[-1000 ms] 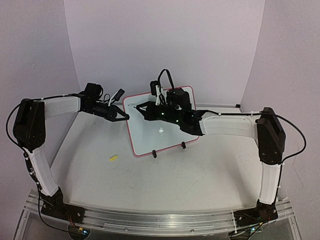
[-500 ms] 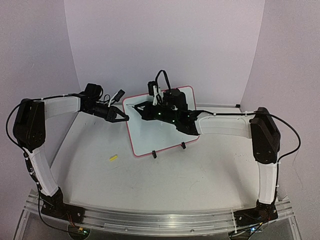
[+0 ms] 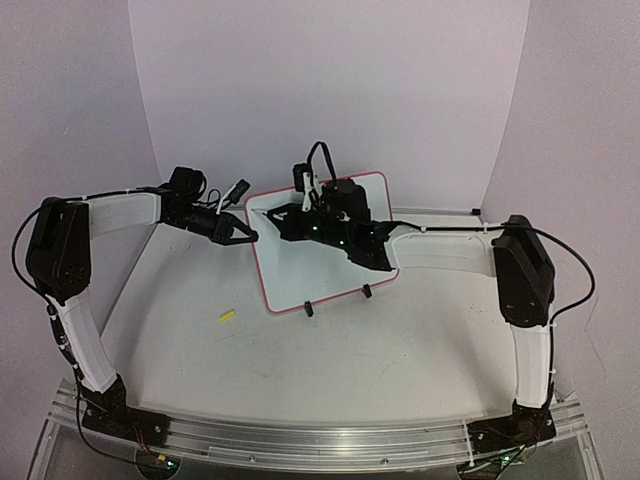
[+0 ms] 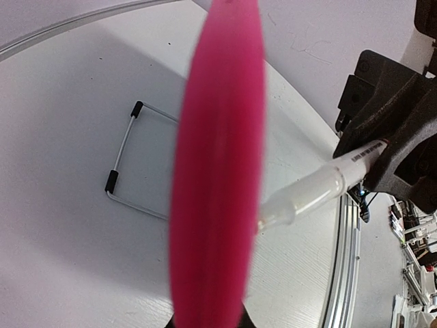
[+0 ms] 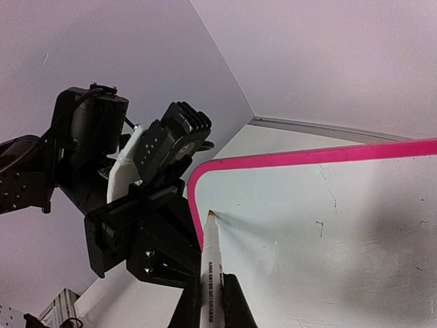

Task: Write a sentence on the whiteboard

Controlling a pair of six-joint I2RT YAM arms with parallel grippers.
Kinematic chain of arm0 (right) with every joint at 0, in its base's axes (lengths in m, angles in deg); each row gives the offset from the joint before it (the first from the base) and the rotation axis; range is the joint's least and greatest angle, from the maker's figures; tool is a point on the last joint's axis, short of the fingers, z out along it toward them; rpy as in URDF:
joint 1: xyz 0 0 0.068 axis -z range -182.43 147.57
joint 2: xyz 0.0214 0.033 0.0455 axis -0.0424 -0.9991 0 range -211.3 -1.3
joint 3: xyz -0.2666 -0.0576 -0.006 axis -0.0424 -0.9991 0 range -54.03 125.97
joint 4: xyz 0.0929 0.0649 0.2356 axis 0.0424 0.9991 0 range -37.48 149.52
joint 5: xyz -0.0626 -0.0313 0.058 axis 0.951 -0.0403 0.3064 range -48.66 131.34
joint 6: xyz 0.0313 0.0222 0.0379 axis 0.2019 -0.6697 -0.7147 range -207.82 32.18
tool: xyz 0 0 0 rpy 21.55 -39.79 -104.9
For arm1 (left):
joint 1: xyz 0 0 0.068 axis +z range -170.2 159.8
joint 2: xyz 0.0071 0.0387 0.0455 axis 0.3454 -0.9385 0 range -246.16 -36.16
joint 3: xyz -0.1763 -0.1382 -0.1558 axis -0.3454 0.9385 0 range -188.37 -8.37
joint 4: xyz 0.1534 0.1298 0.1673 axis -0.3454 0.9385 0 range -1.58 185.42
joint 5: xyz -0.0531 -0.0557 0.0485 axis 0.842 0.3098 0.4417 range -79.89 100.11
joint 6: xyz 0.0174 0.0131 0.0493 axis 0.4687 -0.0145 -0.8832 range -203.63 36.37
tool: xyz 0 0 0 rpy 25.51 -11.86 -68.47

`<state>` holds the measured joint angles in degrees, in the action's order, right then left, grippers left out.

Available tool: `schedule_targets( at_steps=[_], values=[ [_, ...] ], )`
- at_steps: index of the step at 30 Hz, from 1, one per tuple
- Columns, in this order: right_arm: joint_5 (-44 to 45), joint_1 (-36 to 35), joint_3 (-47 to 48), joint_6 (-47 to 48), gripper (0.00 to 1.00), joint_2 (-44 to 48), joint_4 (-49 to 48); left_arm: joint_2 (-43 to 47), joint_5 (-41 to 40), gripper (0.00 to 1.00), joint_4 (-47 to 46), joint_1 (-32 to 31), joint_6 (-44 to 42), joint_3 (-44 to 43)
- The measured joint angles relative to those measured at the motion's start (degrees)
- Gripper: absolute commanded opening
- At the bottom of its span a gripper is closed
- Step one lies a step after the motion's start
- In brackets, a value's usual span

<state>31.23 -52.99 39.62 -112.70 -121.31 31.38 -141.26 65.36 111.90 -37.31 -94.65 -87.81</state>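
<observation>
The whiteboard [image 3: 330, 275] has a red frame and stands tilted at the table's middle on two black clip feet [image 3: 309, 309]. My left gripper [image 3: 246, 235] is shut on its left edge. In the left wrist view the frame [image 4: 218, 171] runs edge-on as a pink blur down into the jaws [image 4: 208, 318]. My right gripper [image 3: 287, 216] is shut on a white marker [image 5: 210, 263]. The marker's tip [image 5: 209, 214] touches the board [image 5: 328, 219] just inside its upper left corner. No sentence shows, only a few faint dark specks. The marker also shows in the left wrist view [image 4: 321, 188].
A small yellow piece [image 3: 227, 316] lies on the table left of the board. A wire stand [image 4: 130, 160] with black tips lies behind the board. The left arm's black fingers [image 5: 160, 236] sit right beside the marker tip. Purple walls close in at the back and sides.
My right gripper has moved the marker a little left across the board, toward its upper left corner. The left gripper and the board have stayed put.
</observation>
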Motion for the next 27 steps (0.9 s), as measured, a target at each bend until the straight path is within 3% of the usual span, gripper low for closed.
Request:
schedule_targets(
  at_steps=[27],
  values=[
    [8.4, -0.9, -5.0, 0.0, 0.00, 2.5, -2.3, 0.0, -0.4, 0.00, 0.0, 0.0, 0.0, 0.0]
  ],
)
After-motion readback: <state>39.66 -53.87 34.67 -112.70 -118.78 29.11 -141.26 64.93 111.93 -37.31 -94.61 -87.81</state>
